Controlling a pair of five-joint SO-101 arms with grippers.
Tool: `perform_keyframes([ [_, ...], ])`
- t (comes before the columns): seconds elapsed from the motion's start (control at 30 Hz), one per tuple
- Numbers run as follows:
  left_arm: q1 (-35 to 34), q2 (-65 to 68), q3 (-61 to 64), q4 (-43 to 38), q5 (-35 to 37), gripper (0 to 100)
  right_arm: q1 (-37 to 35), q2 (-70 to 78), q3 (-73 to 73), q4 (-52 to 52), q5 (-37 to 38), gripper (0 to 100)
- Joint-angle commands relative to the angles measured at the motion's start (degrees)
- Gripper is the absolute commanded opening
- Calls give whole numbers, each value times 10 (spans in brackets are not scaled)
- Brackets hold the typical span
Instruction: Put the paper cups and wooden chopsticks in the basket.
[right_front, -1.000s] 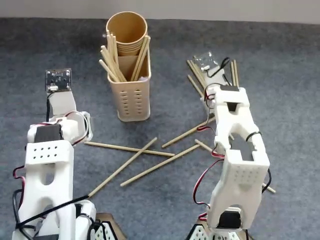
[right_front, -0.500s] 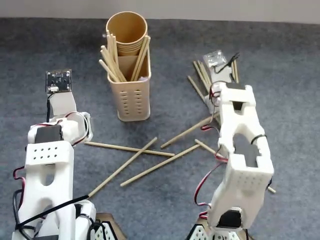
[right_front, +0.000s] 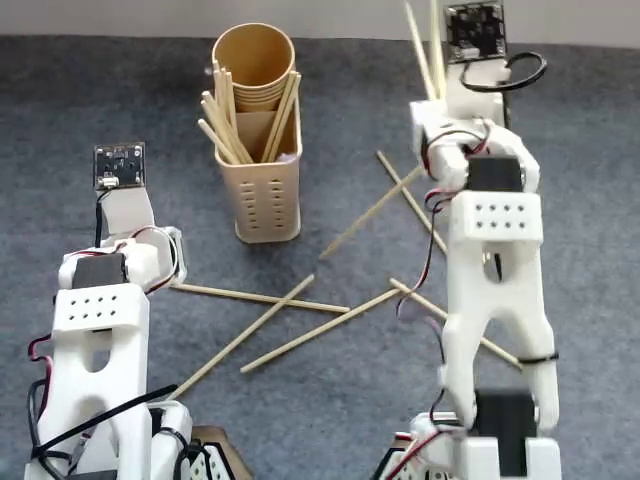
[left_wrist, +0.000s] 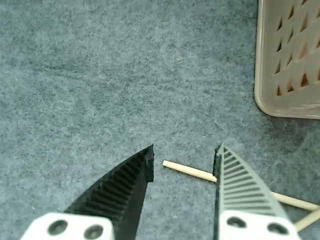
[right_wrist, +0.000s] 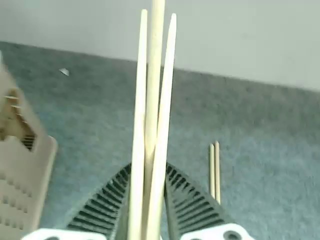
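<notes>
The held chopsticks (right_wrist: 152, 100), three of them, stand up out of the right gripper (right_wrist: 149, 175), whose jaws are closed on their lower part. In the high view they sit at 1 o'clock on the table (right_front: 585, 230), with the basket (right_front: 266, 200) well apart at roughly their 9 o'clock.

We see the tips splay slightly, so we judge the bundle could scissor or one stick could slip out on the way across. The basket is already crowded with cups (right_front: 253, 55) and leaning chopsticks (right_front: 222, 125). A long bundle could catch these or the rim and tip the basket.

The left gripper (left_wrist: 185, 152) is open above one end of a loose chopstick (left_wrist: 189, 172) at the basket's 7 o'clock, and closing there may only flick it.
</notes>
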Motion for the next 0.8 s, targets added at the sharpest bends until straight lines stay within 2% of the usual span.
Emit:
perform_keyframes([
  [0.0,-3,-8,-2,-6,5,217,-29,-63,-14,-2,-8,3],
  [0.13,-3,-8,-2,-9,5,217,-33,-90,-36,-14,-11,3],
  [0.23,-3,-8,-2,-9,5,217,-44,-123,-36,-15,-47,3],
  [0.5,-3,-8,-2,-6,4,217,-154,-195,-35,-65,-62,3],
  [0.63,-6,-8,0,-5,4,217,-198,-193,-15,-125,-63,4],
  [0.77,-6,-8,8,-9,4,217,-228,-195,97,-288,-96,4],
])
